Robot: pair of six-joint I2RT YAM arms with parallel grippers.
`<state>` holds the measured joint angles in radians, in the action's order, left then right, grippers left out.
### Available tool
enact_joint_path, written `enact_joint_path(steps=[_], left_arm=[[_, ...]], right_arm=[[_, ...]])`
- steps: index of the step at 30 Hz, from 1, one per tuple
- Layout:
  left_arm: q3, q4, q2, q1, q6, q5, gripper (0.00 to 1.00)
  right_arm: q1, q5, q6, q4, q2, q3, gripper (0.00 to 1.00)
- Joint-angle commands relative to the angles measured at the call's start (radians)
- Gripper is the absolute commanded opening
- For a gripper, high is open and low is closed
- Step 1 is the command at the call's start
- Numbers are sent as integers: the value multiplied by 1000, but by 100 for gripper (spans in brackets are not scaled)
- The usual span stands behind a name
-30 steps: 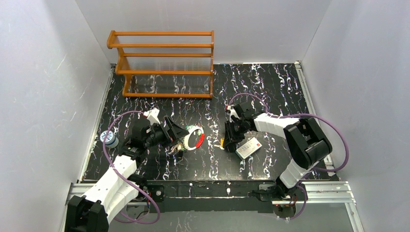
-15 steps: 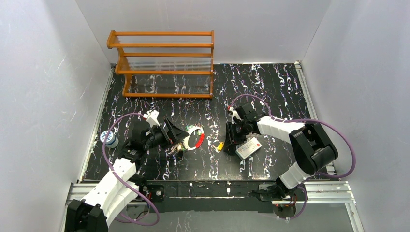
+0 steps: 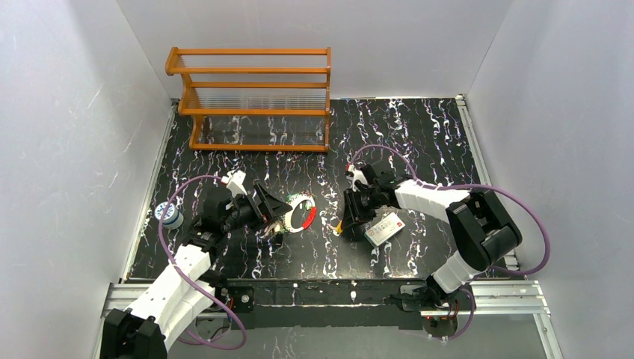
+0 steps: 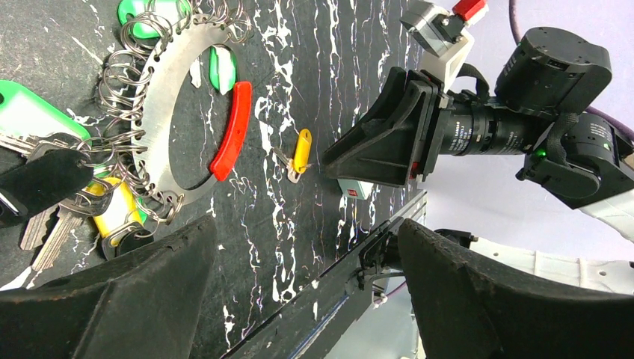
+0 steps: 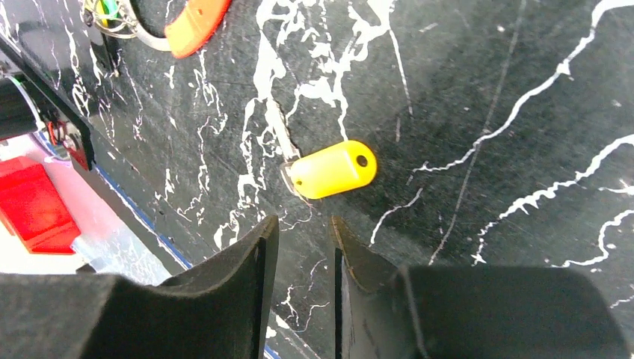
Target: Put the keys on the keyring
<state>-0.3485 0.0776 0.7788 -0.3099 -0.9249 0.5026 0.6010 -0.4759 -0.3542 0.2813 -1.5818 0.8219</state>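
Observation:
The keyring (image 4: 161,105), a white oval loop with a red section (image 4: 230,131), lies flat on the black table, hung with small wire rings and several keys, green-headed (image 4: 26,112) and yellow-headed (image 4: 112,209) among them. My left gripper (image 4: 306,224) stands wide open just beside the keyring (image 3: 299,215), holding nothing. A loose yellow-headed key (image 5: 334,169) lies on the table between the two arms, also visible from the left wrist (image 4: 300,149). My right gripper (image 5: 305,221) hovers just short of it, its jaws a narrow gap apart with nothing between them.
A white box (image 3: 383,227) with a red mark lies under the right arm's wrist. An orange wooden rack (image 3: 254,97) stands at the back left. A small blue-and-white round object (image 3: 170,215) sits at the table's left edge. The front rail (image 4: 359,254) runs close by.
The right gripper has opened slightly, then shifted left toward the loose yellow key, partly covering it from above. The left arm and keyring have not moved.

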Motion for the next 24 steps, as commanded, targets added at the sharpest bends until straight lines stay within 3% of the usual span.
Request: enact_joint_path(steps=[1,12,24], left_arm=[[-9,-18,-10,-5,3,12,88],[-14,-29,-17,-5,7,4,88],[-11,-32,-14,-5,12,-4,88]], right_arm=[[31,28,37,-14,-9,60,38],[113,163,82,31,-60,89,36],[152,212,84,44,-43,108,21]])
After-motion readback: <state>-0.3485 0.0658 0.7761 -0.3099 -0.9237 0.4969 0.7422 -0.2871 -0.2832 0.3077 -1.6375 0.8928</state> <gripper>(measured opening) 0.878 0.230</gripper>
